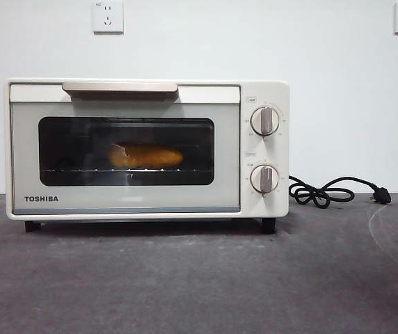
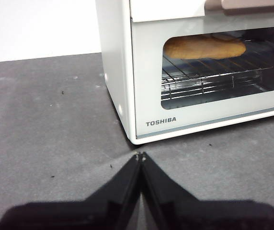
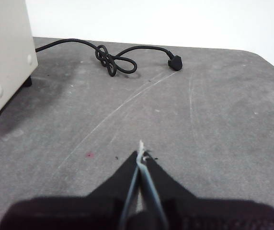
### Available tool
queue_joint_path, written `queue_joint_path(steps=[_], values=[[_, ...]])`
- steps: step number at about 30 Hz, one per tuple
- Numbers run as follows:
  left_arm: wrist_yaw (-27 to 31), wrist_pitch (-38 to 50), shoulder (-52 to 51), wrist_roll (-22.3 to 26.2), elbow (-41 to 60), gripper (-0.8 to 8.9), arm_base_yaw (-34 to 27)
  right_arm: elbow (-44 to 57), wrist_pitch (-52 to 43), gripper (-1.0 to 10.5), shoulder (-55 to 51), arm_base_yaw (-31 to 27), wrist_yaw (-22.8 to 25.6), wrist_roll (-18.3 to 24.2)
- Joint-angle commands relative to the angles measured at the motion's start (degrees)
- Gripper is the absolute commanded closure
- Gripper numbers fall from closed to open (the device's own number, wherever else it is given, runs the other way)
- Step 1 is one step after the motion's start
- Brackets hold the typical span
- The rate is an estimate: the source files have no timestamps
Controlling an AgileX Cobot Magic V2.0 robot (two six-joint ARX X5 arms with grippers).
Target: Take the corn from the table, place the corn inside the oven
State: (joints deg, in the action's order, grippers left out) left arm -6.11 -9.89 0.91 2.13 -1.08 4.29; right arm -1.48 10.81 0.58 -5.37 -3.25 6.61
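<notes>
1. Two grippers are seen only in their own wrist views; neither shows in the front view.
2. We find the corn lying on its side on the wire rack inside the oven, visible through the dark glass door. In the front view it sits roughly mid-width of the window.
3. We note the door is closed, flush with the oven front, with the beige bar handle along its top edge.
4. The oven stands on the table on short dark feet. Two round knobs are stacked one above the other on the panel beside the door; the TOSHIBA lettering is at the door's lower corner.
5. Left gripper: we see its two black jaws pressed together at the tips, nothing between them. It hovers over bare table, near the oven's front corner on the TOSHIBA side, apart from the oven.
6. Right gripper: jaws likewise pressed together, with nothing between them that we can make out; a pale sliver shows at the tip seam. It is over open table off the oven's knob side, clear of the casing.
7. We record a black power cord looped on the table beside the oven, its plug lying free at the far end.
8. Two white wall sockets sit on the white wall behind.
</notes>
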Motion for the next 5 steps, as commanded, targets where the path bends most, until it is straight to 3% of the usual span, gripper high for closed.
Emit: queue_joint_path(steps=[1,5], values=[[0.2,0.2,0.0,0.7,0.3,8.17,0.0,0.6,-0.3,9.5,0.0,-0.1,0.1,-0.6],[0.2,0.2,0.0,0.7,0.3,8.17,0.0,0.6,-0.3,9.5,0.0,-0.1,0.1,-0.6]])
